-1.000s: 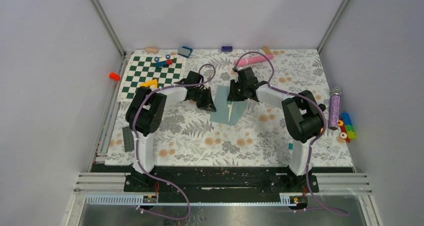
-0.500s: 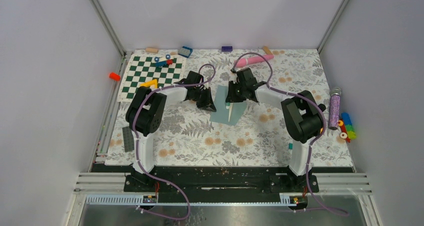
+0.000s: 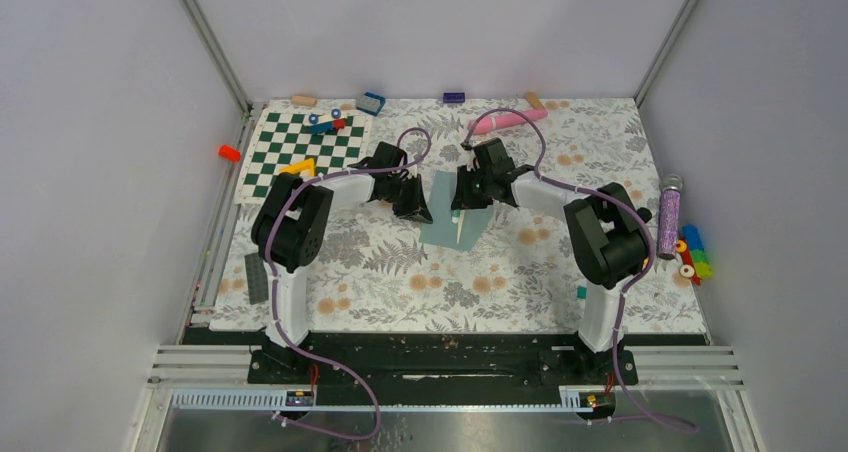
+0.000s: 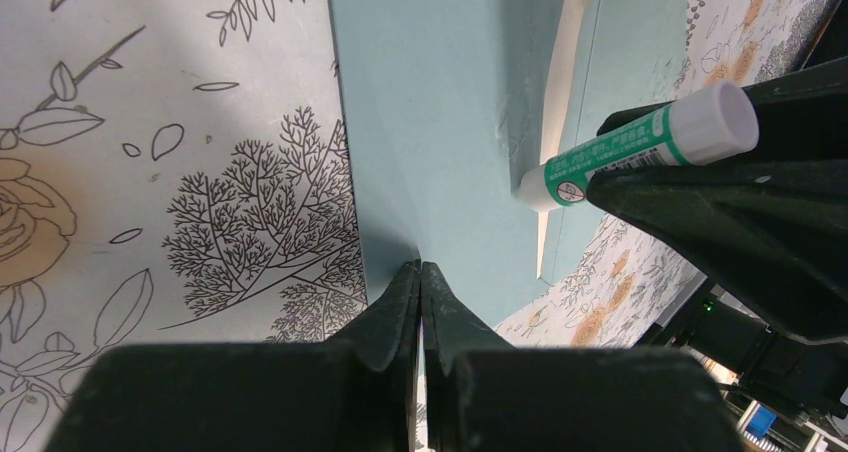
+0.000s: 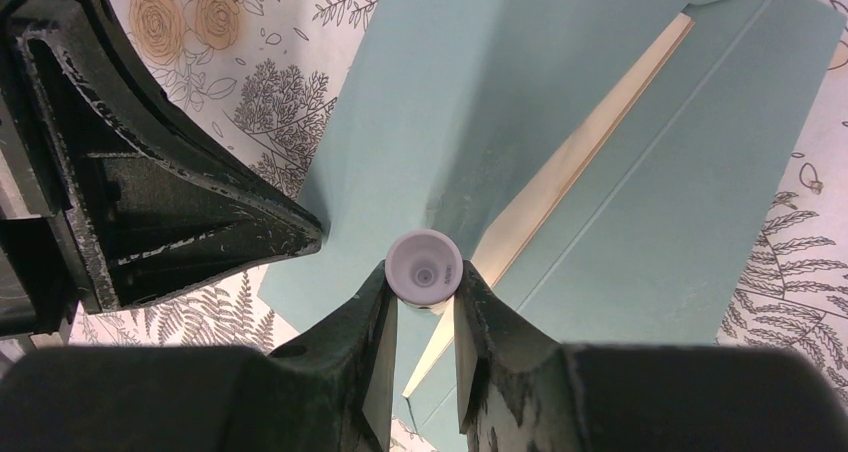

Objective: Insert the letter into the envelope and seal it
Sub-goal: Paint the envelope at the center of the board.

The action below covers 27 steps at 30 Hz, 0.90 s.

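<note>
The teal envelope (image 3: 447, 222) (image 4: 440, 122) (image 5: 650, 232) lies flat mid-table on the floral mat. A thin cream strip of the letter (image 4: 560, 82) (image 5: 570, 162) (image 3: 460, 230) shows along its opening. My right gripper (image 3: 462, 200) (image 5: 424, 277) is shut on a white-and-green glue stick (image 4: 640, 142) (image 5: 424, 265), held upright with its lower end on the envelope's flap beside the cream strip. On the envelope's left edge rests my left gripper (image 3: 418, 212) (image 4: 420, 267), jaws shut, tips touching the teal paper with nothing seen between them.
A green-and-white chequered board (image 3: 305, 147) with small blocks lies far left. A pink object (image 3: 510, 121) sits behind the right arm. A glittery purple tube (image 3: 669, 217) and coloured blocks (image 3: 693, 254) lie at the right edge. A dark studded plate (image 3: 256, 277) is near left.
The right gripper with the glue stick has shifted slightly towards the near side over the envelope. The left arm has not moved.
</note>
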{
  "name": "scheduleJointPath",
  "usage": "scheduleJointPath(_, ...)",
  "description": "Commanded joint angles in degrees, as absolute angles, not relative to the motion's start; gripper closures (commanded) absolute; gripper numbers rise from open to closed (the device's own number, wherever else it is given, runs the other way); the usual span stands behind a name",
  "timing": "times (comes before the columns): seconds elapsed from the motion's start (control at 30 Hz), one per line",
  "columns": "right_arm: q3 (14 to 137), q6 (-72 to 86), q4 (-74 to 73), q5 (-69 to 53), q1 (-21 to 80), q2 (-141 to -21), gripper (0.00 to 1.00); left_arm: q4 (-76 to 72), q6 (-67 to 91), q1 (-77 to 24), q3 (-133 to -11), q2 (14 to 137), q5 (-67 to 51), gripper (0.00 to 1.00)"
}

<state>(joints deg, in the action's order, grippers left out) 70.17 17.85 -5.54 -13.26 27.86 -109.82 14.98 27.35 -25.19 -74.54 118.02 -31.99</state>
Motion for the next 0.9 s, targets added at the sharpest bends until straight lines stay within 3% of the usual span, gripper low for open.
scheduleJointPath(0.0,70.60,17.71,-7.16,-15.33,28.54,-106.44,1.00,16.42,27.00,-25.66,-75.50,119.34,-29.14,1.00)
scheduleJointPath(0.3,76.64,15.72,-7.34,-8.60,28.32,-106.41,1.00,16.43,26.89,-25.73,-75.38,119.15,-29.21,1.00)
scheduleJointPath(0.87,91.18,17.11,-17.50,-3.92,25.86,-117.26,1.00,16.44,26.72,-25.63,-75.40,119.07,-29.56,1.00)
